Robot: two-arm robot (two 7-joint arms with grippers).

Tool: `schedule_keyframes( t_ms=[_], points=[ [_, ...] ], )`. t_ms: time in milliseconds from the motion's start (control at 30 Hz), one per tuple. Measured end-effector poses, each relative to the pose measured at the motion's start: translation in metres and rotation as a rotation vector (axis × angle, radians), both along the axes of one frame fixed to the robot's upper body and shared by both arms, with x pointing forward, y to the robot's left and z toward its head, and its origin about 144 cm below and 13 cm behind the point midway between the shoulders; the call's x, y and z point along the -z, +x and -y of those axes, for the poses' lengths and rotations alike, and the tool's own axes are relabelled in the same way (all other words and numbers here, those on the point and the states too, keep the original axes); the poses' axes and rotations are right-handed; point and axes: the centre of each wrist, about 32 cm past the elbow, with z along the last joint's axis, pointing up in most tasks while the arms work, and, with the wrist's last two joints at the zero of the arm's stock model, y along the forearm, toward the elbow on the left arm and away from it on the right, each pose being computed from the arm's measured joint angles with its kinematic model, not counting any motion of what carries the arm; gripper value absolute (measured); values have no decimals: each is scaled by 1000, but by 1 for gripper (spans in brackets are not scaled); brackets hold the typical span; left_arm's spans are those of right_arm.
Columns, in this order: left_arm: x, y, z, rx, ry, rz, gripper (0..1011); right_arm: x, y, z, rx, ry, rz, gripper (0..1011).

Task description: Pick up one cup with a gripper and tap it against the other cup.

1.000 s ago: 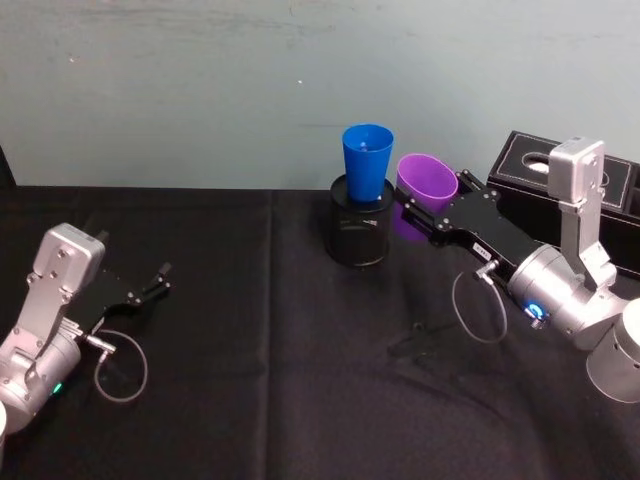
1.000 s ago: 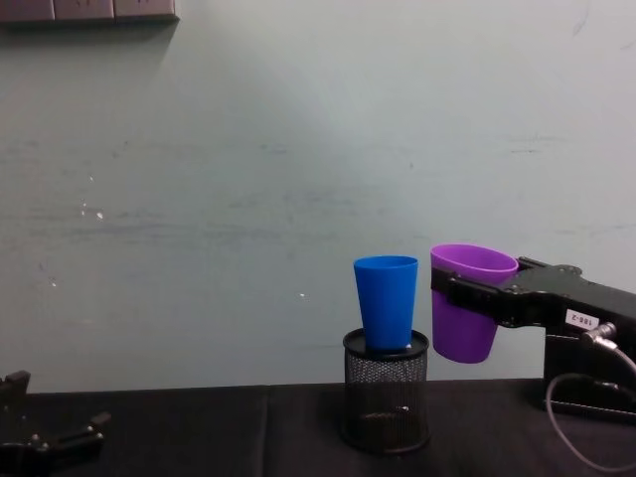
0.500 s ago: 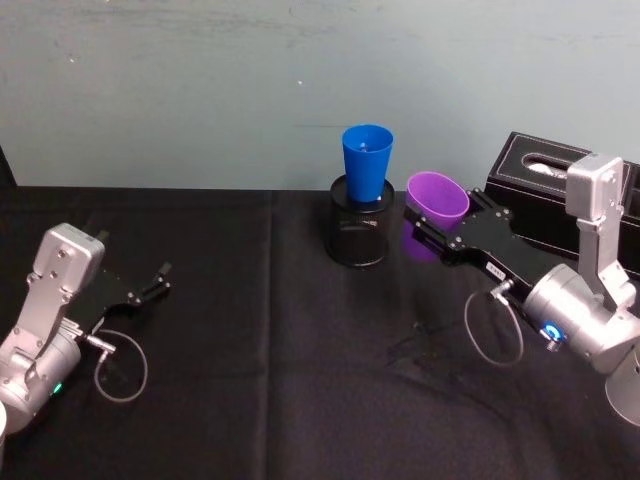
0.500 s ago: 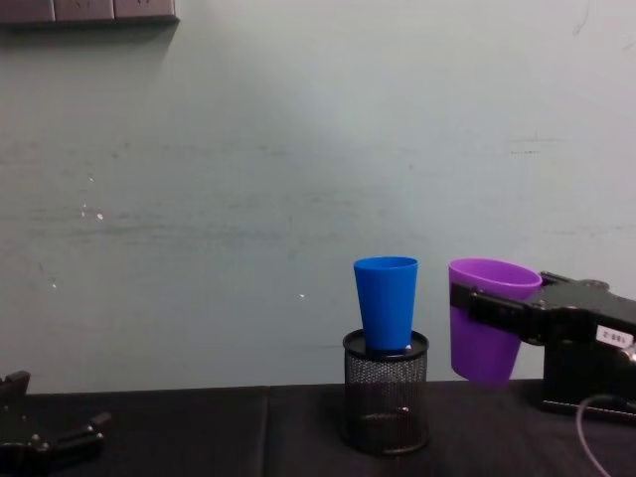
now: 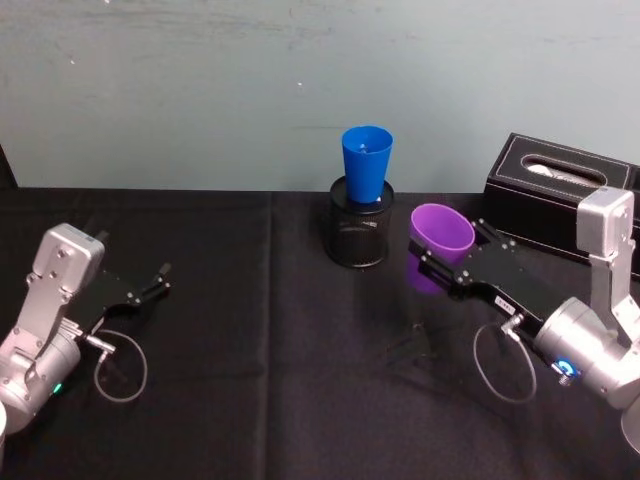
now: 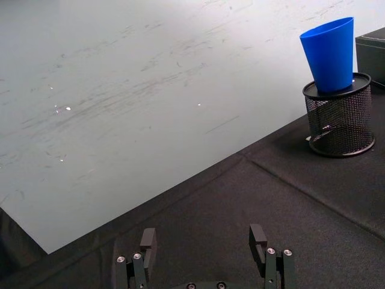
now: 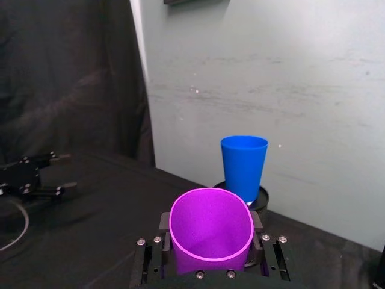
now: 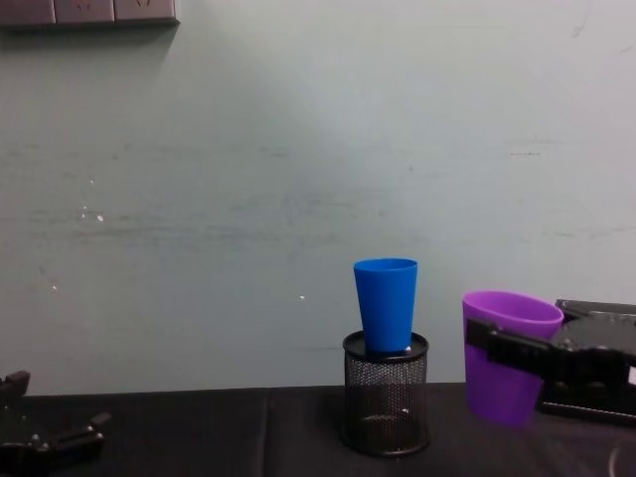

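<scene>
Head view: two cups, purple, blue

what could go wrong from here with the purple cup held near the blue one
1. The bright blue tapered plastic tumbler is perched at the top of the black wire-mesh pen holder, so a firm tap may topple it.
2. The right end effector clamps the purple tapered plastic tumbler by its sloping wall, so it might slip.
3. The black box sits close behind that arm and a swing could clip it.
The left end effector lies parked, open.
</scene>
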Motion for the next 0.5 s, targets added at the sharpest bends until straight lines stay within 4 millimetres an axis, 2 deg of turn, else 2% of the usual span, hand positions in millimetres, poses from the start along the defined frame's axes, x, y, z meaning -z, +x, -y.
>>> schedule_keyframes(
  t_ms=[500],
  points=[
    [0, 0, 0, 0, 0, 0, 1011, 13, -14, 4, -19, 0, -51, 731]
  ],
)
